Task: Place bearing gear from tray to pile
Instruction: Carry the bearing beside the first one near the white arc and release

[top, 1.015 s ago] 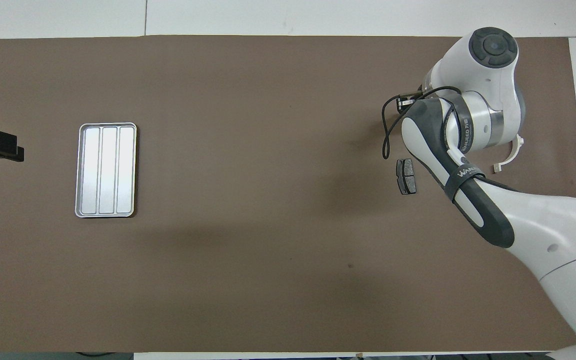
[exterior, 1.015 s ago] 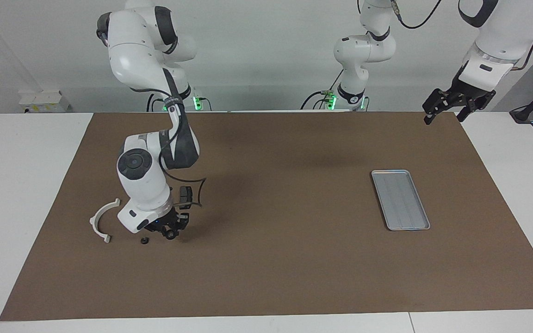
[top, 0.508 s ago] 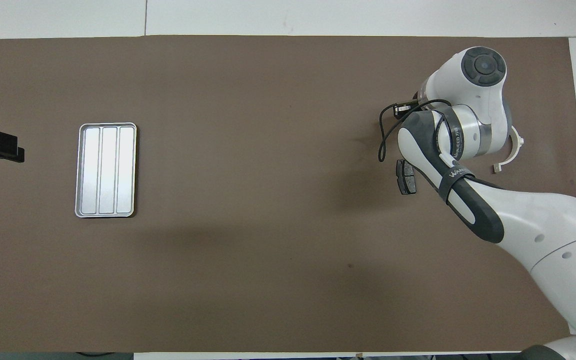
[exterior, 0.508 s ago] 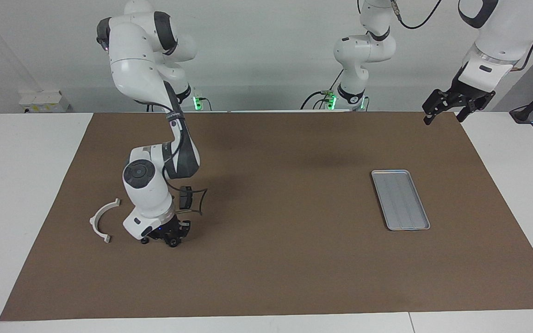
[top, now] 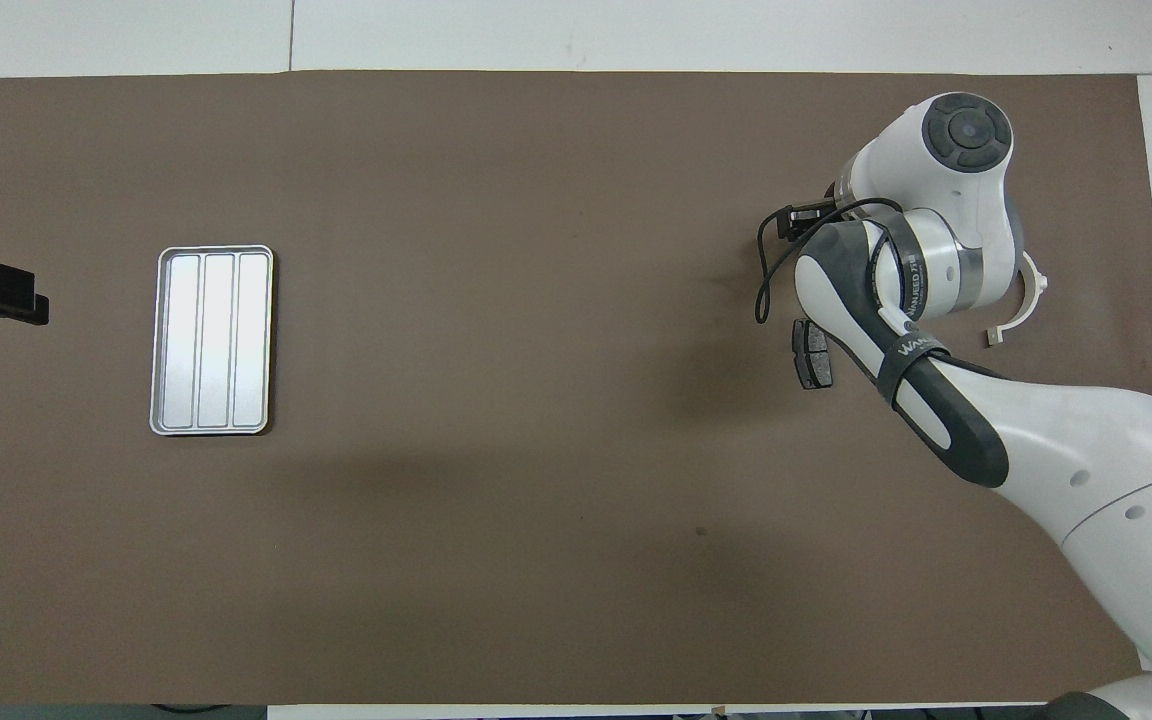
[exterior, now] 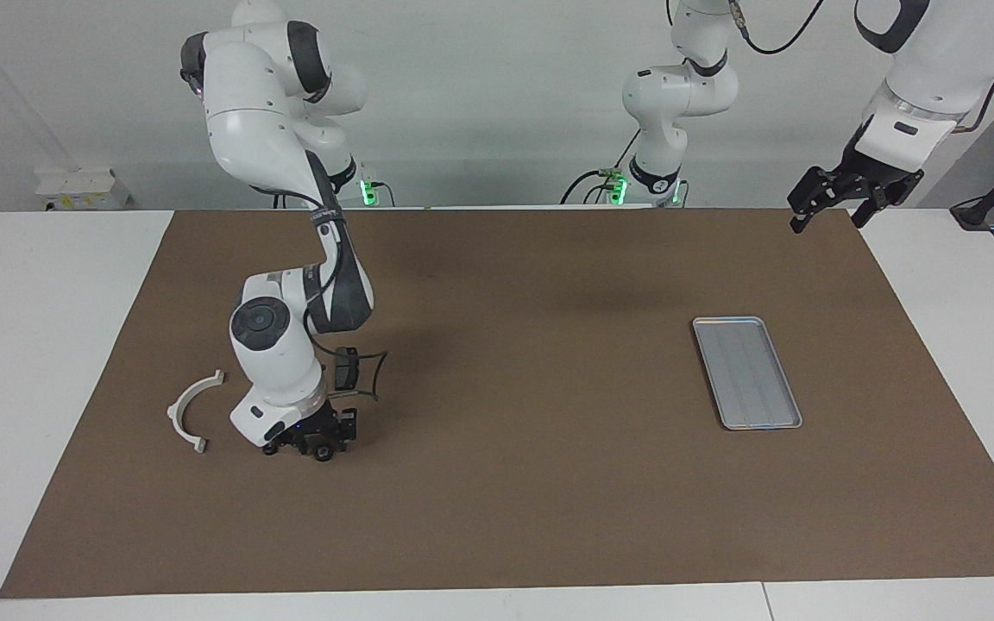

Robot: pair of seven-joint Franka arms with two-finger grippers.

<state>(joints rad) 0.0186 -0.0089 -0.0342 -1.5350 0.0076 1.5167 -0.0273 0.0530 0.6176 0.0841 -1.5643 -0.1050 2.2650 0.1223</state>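
Basically, the white half-ring plastic bracket [exterior: 189, 412] marked the pile. Just beside that bracket, the right gripper [exterior: 316, 447] sat low on the mat with the small dark round bearing gear [exterior: 323, 454] right at its tips. Couldn't tell if it was gripping or had let go. A dark grey brake pad [exterior: 344, 369] lay near the bracket too. The ridged silver metal tray [exterior: 747, 373], well apart from the bracket, was empty. The left gripper [exterior: 829, 220] waited up high, jaws spread.

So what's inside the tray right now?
Nothing: both views show the tray with only its bare ridged floor. The right hand is down by the white bracket, hiding whatever lies beneath it.
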